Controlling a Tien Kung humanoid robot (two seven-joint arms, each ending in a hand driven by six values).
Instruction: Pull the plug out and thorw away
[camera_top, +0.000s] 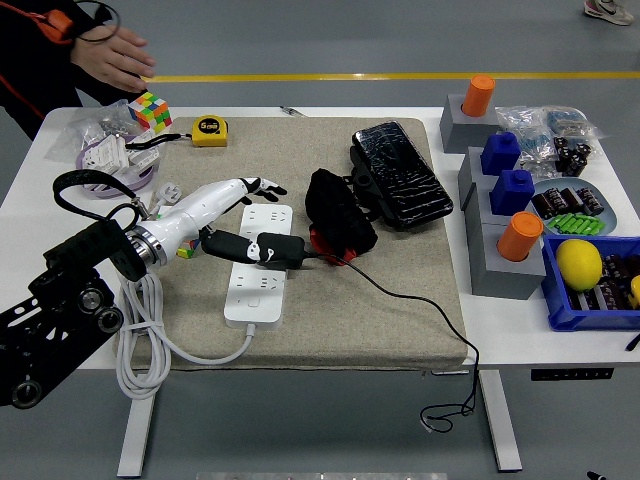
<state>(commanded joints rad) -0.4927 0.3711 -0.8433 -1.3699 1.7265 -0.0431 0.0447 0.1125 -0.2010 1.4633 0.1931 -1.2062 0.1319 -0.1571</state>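
My left hand (235, 195) lay spread, gripping nothing, over the power strip (259, 270); I feared tugging the black plug (272, 249) would lift the unpinned strip.

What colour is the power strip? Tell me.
White, clearest in the head view: the power strip lies on the beige mat.

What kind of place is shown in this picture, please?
Probably a robot test lab or workshop. A white table holds mixed trial items: a power strip with a black plug, a puzzle cube, a tape measure, and a blue bin. Yellow floor tape suggests an industrial hall.
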